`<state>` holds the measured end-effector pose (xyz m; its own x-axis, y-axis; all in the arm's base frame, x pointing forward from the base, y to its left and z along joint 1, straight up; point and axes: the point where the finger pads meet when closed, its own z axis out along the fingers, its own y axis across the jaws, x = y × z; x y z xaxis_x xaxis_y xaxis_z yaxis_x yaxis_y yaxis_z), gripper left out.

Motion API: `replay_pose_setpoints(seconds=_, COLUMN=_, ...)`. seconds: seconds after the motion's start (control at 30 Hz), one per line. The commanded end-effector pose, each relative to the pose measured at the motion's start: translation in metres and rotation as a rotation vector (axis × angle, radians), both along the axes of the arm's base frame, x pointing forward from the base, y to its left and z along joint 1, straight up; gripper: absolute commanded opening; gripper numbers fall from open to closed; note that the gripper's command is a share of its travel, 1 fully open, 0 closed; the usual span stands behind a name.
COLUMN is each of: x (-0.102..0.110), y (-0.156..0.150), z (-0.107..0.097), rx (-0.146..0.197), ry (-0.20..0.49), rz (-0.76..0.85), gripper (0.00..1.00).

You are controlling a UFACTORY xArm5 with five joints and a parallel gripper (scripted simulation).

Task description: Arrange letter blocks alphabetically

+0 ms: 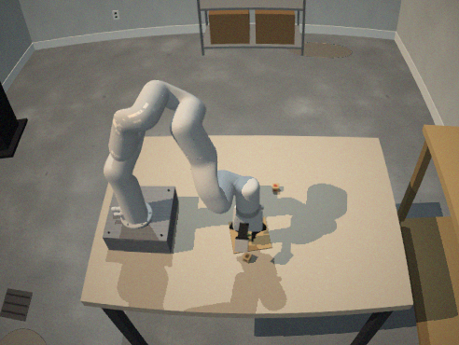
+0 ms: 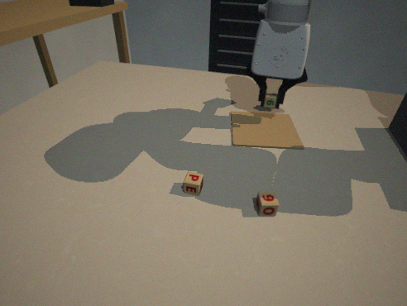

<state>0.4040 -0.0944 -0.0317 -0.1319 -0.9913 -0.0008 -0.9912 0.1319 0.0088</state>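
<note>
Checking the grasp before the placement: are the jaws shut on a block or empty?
Shut on a block: the gripper holds a green-marked block just above the mat's far edge.

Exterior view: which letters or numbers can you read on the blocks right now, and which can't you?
"P" on top, "E" on the side: left block.
"6" or "9" on top, "O" on the side: right block.
Green mark, perhaps "6", too small to be sure: block in the gripper.

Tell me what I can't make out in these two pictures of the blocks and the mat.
- Top view: the wrist and gripper cover the held block and part of the mat.
- Exterior view: the fingers hide the held block's sides; whether it touches the mat is unclear.
- Top view: letters on both loose blocks are too small.
</note>
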Motion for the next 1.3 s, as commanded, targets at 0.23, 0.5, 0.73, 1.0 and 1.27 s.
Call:
replay_pose_setpoints(seconds=0.23, x=0.003, y=-0.001, z=-0.027, rx=-0.001, ry=-0.005, rz=0.000, gripper=0.21)
replay_pose_setpoints(seconds=0.5, x=0.003, y=-0.001, z=-0.029, rx=-0.001, ry=-0.005, rz=0.000, gripper=0.21)
replay_pose_setpoints(seconds=0.73, x=0.003, y=-0.001, z=-0.029, rx=-0.001, ry=-0.005, rz=0.000, gripper=0.21)
replay_pose_setpoints(seconds=1.0, x=0.003, y=-0.001, z=-0.029, rx=-0.001, ry=-0.005, rz=0.000, gripper=0.21)
replay_pose_setpoints(seconds=1.27, x=0.003, y=-0.001, z=-0.029, rx=-0.001, ry=-0.005, rz=0.000, gripper=0.21)
